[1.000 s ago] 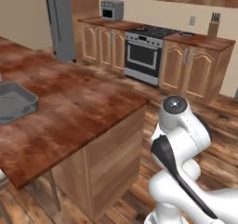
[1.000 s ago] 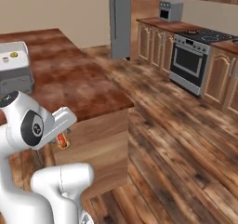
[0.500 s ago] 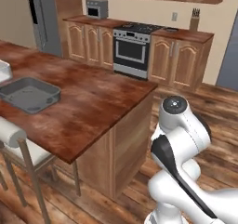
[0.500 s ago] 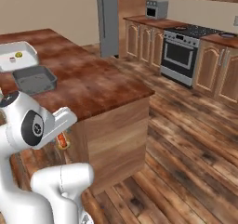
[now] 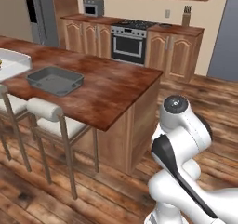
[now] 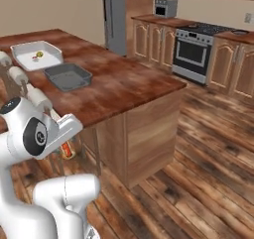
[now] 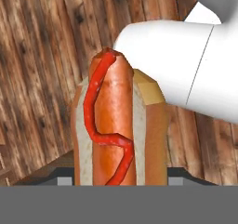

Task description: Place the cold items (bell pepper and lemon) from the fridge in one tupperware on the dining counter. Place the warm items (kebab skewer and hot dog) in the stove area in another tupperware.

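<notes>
Your fingers are clamped on the hot dog [image 7: 114, 130]; a jolt while driving toward the grey tupperware [image 5: 55, 80] on the island counter [image 5: 116, 86] could shake it loose.

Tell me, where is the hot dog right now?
The hot dog stands in the middle of the hand view, held in the gripper above the wooden floor; the right base view shows it low beside the island counter.

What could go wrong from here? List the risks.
1. The hot dog juts far past the gripper, so it might slip out while the base drives.
2. Two trays sit together: the grey tray beside the white tray, which already holds food. A drop could land in the wrong one.
</notes>
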Robot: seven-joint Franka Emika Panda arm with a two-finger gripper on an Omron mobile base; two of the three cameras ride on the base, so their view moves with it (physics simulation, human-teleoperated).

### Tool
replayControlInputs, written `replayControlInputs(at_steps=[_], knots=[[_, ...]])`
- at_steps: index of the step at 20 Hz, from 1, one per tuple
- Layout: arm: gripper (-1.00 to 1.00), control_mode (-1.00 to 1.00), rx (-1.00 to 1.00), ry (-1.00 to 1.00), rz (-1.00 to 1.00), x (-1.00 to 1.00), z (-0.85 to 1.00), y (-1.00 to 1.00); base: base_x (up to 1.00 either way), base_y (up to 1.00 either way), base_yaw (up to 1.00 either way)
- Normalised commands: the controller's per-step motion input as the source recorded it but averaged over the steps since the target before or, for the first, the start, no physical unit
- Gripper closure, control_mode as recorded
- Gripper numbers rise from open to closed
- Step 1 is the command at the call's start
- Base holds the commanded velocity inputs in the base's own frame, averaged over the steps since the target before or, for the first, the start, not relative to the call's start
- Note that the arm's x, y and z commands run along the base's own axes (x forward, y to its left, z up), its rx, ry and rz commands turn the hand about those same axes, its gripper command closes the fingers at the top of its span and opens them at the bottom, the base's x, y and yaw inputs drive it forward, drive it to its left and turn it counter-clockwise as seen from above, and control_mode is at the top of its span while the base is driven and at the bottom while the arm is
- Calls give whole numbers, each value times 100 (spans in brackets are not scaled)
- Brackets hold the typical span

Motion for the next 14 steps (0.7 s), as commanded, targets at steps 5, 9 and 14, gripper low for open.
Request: replayControlInputs(at_steps=[5, 9, 14], knots=[[100, 100, 0, 0, 0, 0, 0, 0, -4, 100, -28], [100, 100, 0, 0, 0, 0, 0, 0, 0, 100, -32], [100, 100, 0, 0, 0, 0, 0, 0, 5, 100, -35]])
